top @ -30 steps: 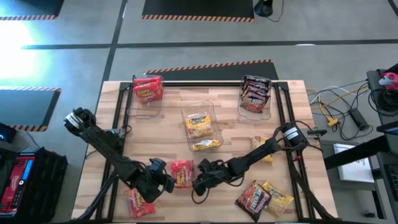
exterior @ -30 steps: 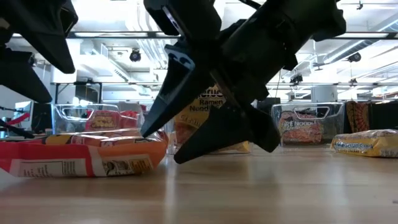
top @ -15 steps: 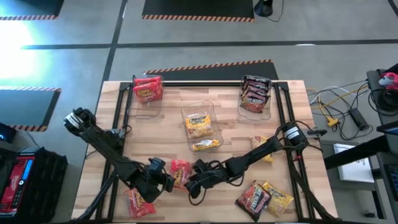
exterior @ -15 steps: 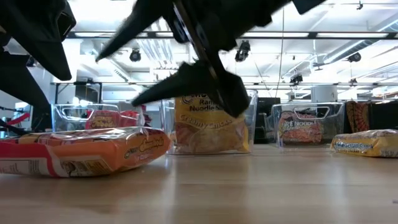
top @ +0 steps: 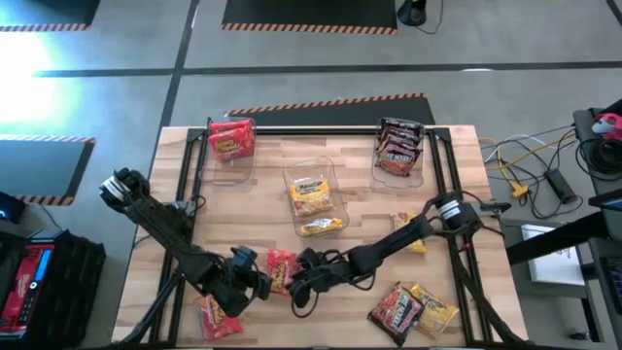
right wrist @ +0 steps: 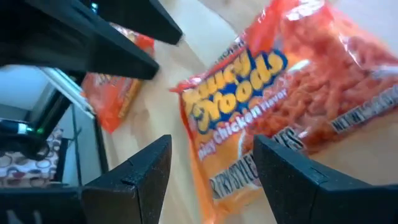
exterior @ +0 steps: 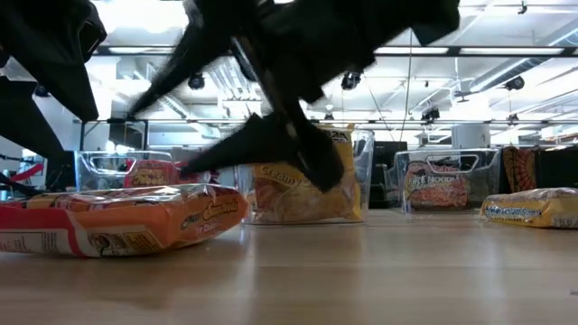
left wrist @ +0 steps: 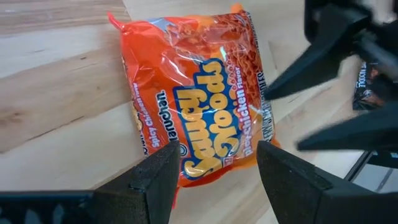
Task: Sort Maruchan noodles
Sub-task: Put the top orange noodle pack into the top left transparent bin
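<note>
Wooden table (top: 267, 165), near edge to far. Lower centre: we find one orange-red packet (top: 282, 271) lying flat between the left gripper (top: 255, 282) and right gripper (top: 303, 284); both stand with jaws apart, holding nothing, flanking it, presumably for pickup. Lower right: loose packets (top: 410, 308) unsorted. Upper frame: three clear bins (top: 313, 198), each keeping one colour apart.

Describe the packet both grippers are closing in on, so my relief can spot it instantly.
Go to the table's near edge, between the open left gripper and open right gripper. The red packet reading "Saucy Noods" lies flat there. Unlike the other red packet nearby, it sits directly between both grippers.
</note>
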Robot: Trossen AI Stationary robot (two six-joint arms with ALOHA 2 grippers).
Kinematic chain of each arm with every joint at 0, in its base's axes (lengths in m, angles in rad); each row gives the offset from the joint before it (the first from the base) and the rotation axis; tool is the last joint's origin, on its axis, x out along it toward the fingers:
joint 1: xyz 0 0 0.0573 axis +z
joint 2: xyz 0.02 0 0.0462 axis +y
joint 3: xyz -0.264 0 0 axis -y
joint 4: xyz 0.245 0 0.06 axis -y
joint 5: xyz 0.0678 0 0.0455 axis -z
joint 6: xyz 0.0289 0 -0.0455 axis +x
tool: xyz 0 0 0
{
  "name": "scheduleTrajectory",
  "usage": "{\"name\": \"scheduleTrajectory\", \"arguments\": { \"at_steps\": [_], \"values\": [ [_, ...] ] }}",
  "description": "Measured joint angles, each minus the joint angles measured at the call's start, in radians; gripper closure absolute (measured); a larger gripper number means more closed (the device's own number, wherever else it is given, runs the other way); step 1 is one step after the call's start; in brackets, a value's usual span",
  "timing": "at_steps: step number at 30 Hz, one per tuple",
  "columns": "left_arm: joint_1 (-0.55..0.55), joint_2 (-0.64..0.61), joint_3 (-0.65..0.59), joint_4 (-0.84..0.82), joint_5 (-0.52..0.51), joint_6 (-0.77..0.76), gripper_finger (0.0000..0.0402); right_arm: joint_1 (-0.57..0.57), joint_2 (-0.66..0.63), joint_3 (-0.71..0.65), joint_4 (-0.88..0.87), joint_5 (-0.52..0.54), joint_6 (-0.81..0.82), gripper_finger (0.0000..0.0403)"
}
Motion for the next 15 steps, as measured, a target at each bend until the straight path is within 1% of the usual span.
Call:
{"name": "scheduleTrajectory", "arguments": {
  "at_steps": [3, 15],
  "values": [
    [-0.003, -0.001, 0.0, -0.001, 0.0, -0.009, 0.0205, -0.005, 0.031, -0.001, 0.028, -0.02, 0.005, 0.0188],
    [-0.007, -0.001, 0.0, -0.003, 0.0, -0.056, 0.0205, -0.008, 0.035, -0.006, -0.021, -0.03, 0.0, 0.0188]
  ]
}}
